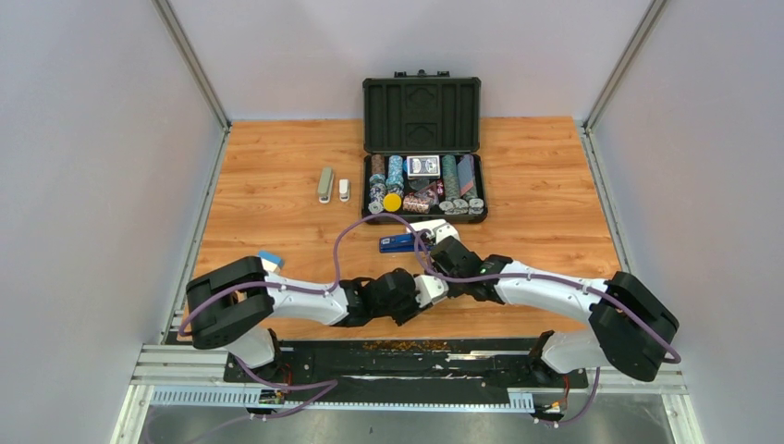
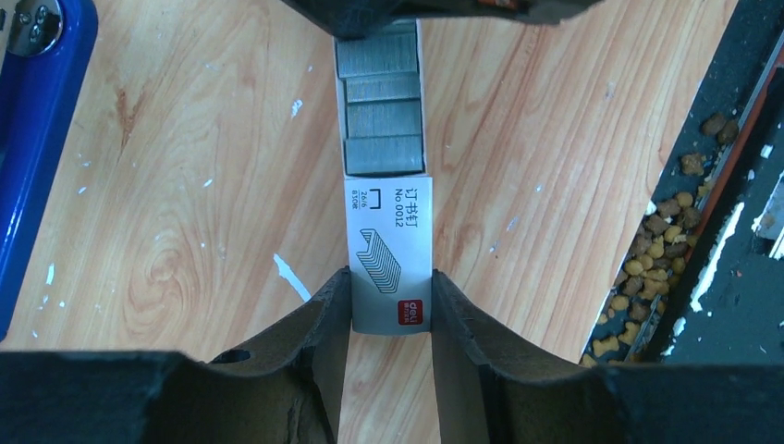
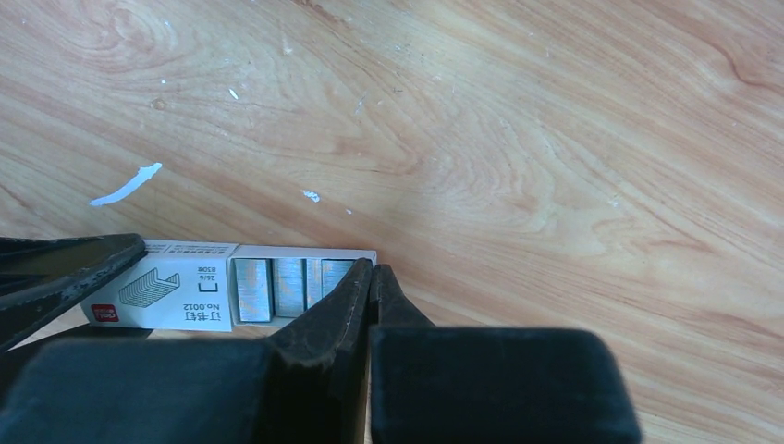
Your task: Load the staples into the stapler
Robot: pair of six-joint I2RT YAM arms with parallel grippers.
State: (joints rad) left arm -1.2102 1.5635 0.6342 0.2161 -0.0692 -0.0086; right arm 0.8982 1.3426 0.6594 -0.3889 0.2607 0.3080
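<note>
The staples (image 2: pixel 381 120) lie as several silvery ribbed blocks in the pulled-out tray of a small white box (image 2: pixel 391 250) resting on the wood. My left gripper (image 2: pixel 392 301) is shut on the box's printed sleeve, one finger on each long side. My right gripper (image 3: pixel 372 273) is shut, its tips pinching the tray's far end wall beside the staples (image 3: pixel 277 287). The blue stapler (image 1: pixel 398 243) lies just beyond both grippers; its blue body (image 2: pixel 37 139) runs along the left edge of the left wrist view. From above, the arms hide the box.
An open black case of poker chips (image 1: pixel 422 176) stands behind the stapler. A grey-olive stapler (image 1: pixel 325 183) and a small white one (image 1: pixel 344 190) lie to its left. Brown crumbs (image 2: pixel 647 268) line the table's near edge by the black rail.
</note>
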